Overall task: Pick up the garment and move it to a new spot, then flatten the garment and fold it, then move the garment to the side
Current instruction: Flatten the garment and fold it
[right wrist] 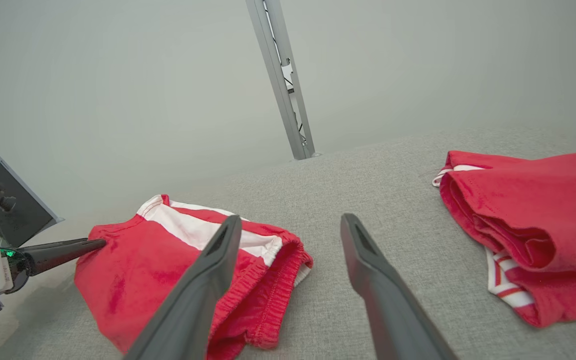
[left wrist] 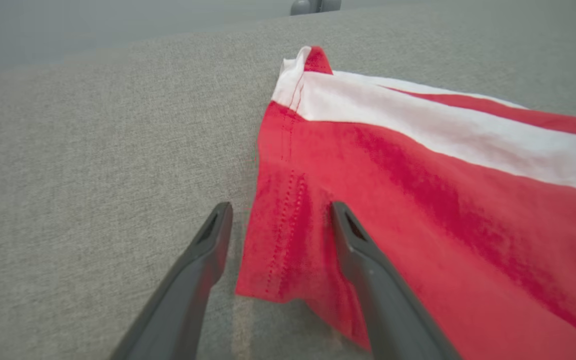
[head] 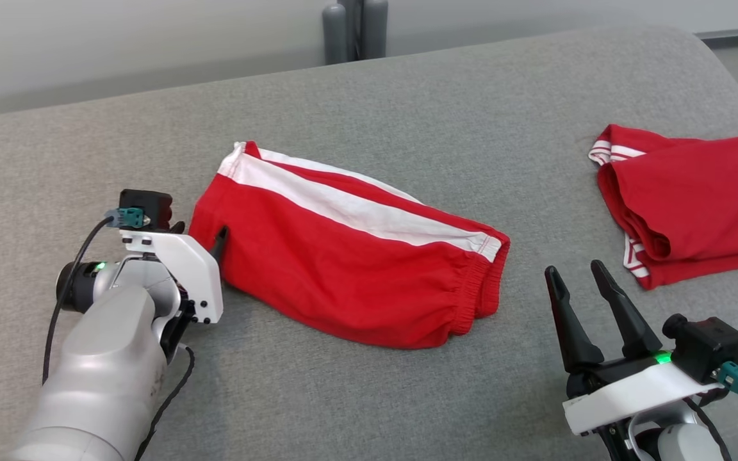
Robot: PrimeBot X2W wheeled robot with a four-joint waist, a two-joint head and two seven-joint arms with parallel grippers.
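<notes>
At centre frame in the head view, red shorts with a white stripe (head: 343, 269) lie on the grey fabric surface (head: 407, 96). The left end effector (left wrist: 278, 215), fingers apart, straddles their left hem. The right end effector (head: 575, 272), fingers apart, sits at lower right, clear of the shorts and of another red garment (head: 696, 205) at right.

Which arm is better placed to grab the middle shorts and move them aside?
Left. The left claw is open astride the shorts' hem edge; the right claw, also open, sits apart from the waistband end.
</notes>
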